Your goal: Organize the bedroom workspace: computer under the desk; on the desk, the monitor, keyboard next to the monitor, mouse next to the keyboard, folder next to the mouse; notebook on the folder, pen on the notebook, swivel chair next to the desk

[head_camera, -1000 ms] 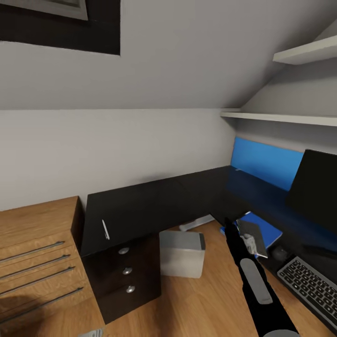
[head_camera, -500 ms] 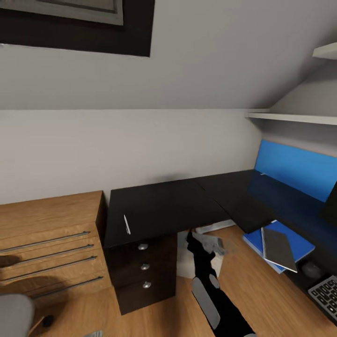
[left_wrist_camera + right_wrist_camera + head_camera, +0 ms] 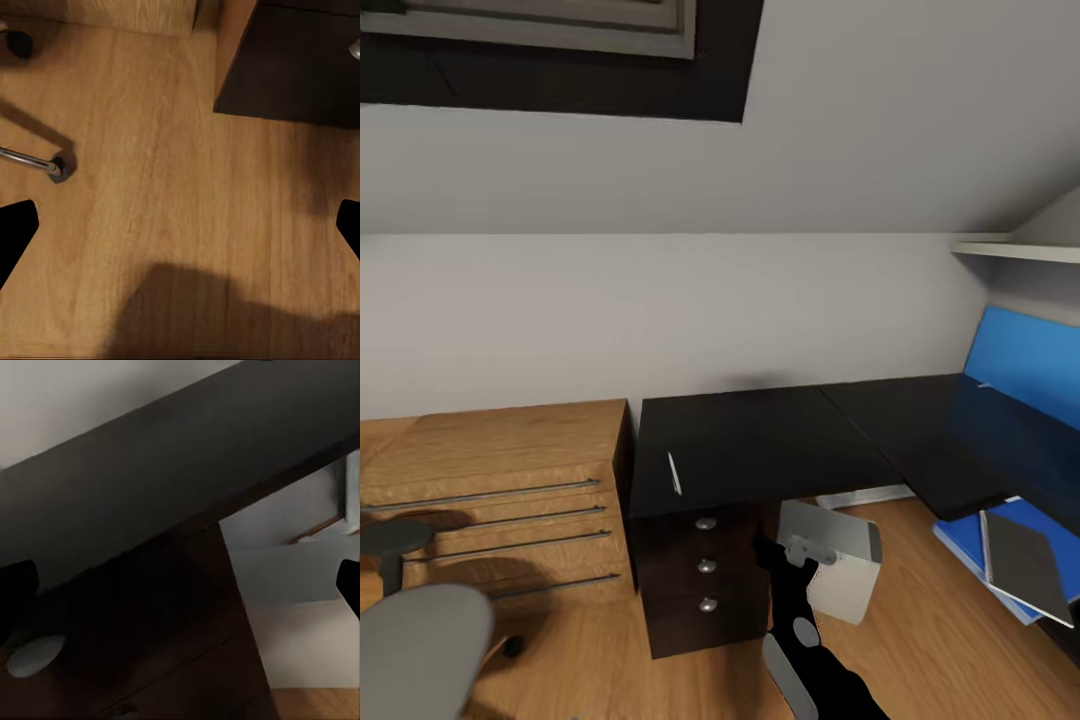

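Black desk (image 3: 760, 445), pen (image 3: 674, 473) on top, computer (image 3: 840, 560) beneath, both grippers spread, empty.

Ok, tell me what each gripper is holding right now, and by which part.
Nothing is held. The right gripper hangs empty in front of the desk drawers; the left gripper's fingertips stand wide apart over bare floor.

A home bedroom study nook under a sloping ceiling: a glossy black L-shaped desk with round-knobbed drawers (image 3: 760, 445), a light wooden dresser with long bar handles (image 3: 490, 490), wood-plank floor (image 3: 920, 640).
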### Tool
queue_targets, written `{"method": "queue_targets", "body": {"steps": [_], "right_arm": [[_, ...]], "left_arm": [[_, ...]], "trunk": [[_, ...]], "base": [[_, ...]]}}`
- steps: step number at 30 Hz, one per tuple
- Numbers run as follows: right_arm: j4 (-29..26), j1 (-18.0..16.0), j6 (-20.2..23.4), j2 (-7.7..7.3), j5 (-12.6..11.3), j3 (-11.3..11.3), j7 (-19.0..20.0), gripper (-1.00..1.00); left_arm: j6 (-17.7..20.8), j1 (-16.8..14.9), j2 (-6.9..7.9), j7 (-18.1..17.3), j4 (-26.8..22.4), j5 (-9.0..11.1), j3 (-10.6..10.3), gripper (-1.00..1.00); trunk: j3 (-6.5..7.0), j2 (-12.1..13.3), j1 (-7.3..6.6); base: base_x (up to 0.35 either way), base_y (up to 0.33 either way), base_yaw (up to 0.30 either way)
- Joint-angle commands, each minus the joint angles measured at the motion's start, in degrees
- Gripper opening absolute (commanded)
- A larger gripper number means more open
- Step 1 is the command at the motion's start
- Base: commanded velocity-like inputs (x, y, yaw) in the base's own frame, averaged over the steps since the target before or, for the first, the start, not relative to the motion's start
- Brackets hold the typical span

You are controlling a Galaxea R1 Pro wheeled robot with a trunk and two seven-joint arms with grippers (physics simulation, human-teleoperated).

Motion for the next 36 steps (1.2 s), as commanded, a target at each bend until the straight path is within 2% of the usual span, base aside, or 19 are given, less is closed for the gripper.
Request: {"method": "queue_targets", "body": {"steps": [1, 5, 9, 10, 12, 16, 21, 22, 24, 25, 27, 28, 36], "right_arm": [[0.09, -0.07, -0.44, 0.0, -0.4, 0.23, -0.18, 1.0], [0.24, -0.14, -1.14, 0.0, -0.09, 0.25, -0.19, 1.0], [1.95, -0.74, -4.17, 0.0, 0.58, 0.26, -0.1, 1.0], [4.6, -1.57, -8.05, 0.0, 0.98, 0.26, 0.1, 1.0], [5.68, -2.02, -9.88, 0.0, 1.08, 0.26, 0.15, 1.0], [6.98, -2.66, -12.86, 0.0, 1.71, 0.28, 0.22, 1.0], [7.21, -2.9, -14.02, 0.0, 6.86, 0.2, 0.14, 1.0], [7.24, -2.94, -14.01, 0.0, 8.85, 0.16, 0.03, 1.0], [7.28, -2.99, -13.92, 0.0, 10.67, 0.13, -0.08, 1.0], [7.3, -3.01, -13.62, 0.0, 12.2, 0.12, -0.15, 1.0], [7.31, -3.03, -13.15, 0.0, 13.34, 0.1, -0.19, 1.0], [7.4, -3.05, -12.19, 0.0, 14.57, 0.09, -0.23, 1.0], [7.21, -3.06, -11.1, 0.0, 15.38, 0.09, -0.07, 1.0]], "left_arm": [[0.34, 0.01, -0.08, -0.42, -0.15, -0.34, 0.26, 1.0], [0.32, 0.01, -0.1, -0.42, -0.06, -0.38, 0.26, 1.0], [0.28, 0.01, -0.17, -0.47, 0.0, -0.37, 0.21, 1.0], [-0.03, 0.01, -0.22, -0.56, -0.17, -0.33, 0.18, 1.0], [-0.72, 0.01, -0.24, -0.6, -0.7, -0.3, 0.18, 1.0], [-3.56, 0.01, -0.38, -0.71, -5.42, -0.24, 0.19, 1.0], [-3.91, 0.01, -0.68, -0.76, -15.63, -0.18, -0.27, 1.0], [-2.89, 0.01, -0.82, -0.73, -18.88, -0.16, -0.67, 1.0], [-1.02, 0.01, -1.13, -0.69, -22.13, -0.11, -1.1, 1.0], [1.57, 0.01, -1.55, -0.66, -25.17, -0.05, -1.48, 1.0], [4.33, 0.01, -2.01, -0.6, -27.83, -0.02, -1.78, 1.0], [8.16, 0.01, -2.62, -0.49, -31.23, 0.26, -2.44, 1.0], [10.65, 0.01, -2.93, -0.44, -33.1, 4.66, -3.45, 1.0]], "trunk": [[-0.05, -0.03, 0.0], [-0.05, -0.03, 0.0], [-0.05, -0.03, 0.0], [-0.05, -0.03, 0.0], [-0.05, -0.03, 0.0], [-0.05, -0.03, 0.0], [-0.05, -0.03, 0.0], [-0.05, -0.03, 0.0], [-0.05, -0.03, 0.0], [-0.05, -0.03, 0.0], [-0.07, -0.03, 0.0], [-0.09, -0.03, 0.0], [-0.26, -0.03, 0.0]], "base": [[0.0, 0.0, 0.287], [0.0, 0.0, 0.288], [0.0, 0.0, 0.289], [0.0, 0.0, 0.289], [0.0, 0.0, 0.289], [0.0, 0.0, 0.289], [0.0, 0.0, 0.296], [0.0, 0.0, 0.299], [0.0, 0.0, 0.299], [0.0, 0.0, 0.299], [0.0, 0.0, 0.3], [0.0, 0.0, 0.3], [0.0, 0.0, 0.282]]}}
